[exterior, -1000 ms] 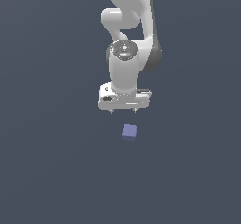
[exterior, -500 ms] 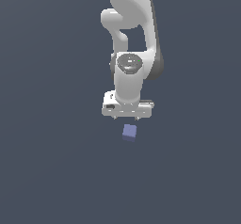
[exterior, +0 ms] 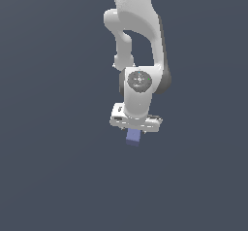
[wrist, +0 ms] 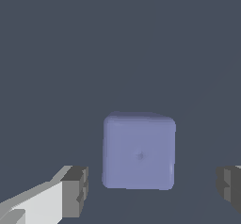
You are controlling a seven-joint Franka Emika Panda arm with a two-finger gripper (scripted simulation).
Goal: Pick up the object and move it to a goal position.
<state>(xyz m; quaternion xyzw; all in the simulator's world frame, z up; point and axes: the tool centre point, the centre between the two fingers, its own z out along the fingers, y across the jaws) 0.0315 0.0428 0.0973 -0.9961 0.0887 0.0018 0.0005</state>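
Below the white arm, the pincer hangs low over the grey worktop, spread wide around the cube. From the wrist, the cube sits between the two dark fingertips, with a gap on either side, ungripped.
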